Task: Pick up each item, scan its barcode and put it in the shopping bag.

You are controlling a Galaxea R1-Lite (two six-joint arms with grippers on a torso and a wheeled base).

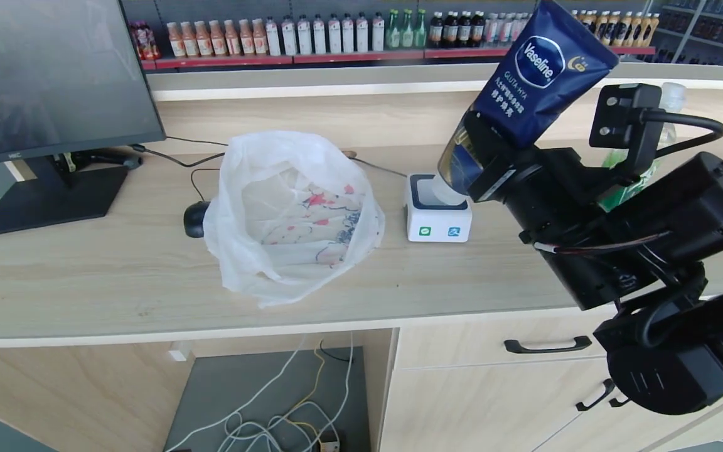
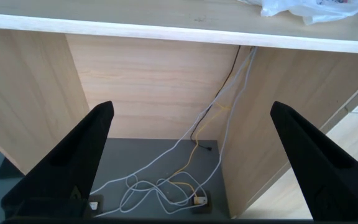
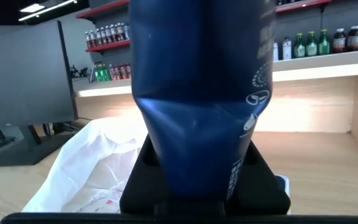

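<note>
The right gripper [image 1: 486, 164] pinches the blue tube [image 1: 534, 69] by its lower end, tilted just above the scanner [image 1: 438, 221], right of the open shopping bag [image 1: 292, 213] on the counter [image 1: 85, 270]. The left gripper [image 2: 191, 106] hangs low at the counter's near side, fingers spread.

Near tabletop [image 1: 85, 276] strip passable; shopping bag [image 1: 230, 238] and scanner [image 1: 438, 220] stand mid-tabletop (narrow gap between); monitor [image 1: 48, 75] blocks far left.

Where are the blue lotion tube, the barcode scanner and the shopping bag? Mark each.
blue lotion tube [image 1: 540, 72], head view, on its printed front.
barcode scanner [image 1: 439, 221], head view, on its white front face.
shopping bag [image 1: 230, 185], head view, on its left side wall.
</note>
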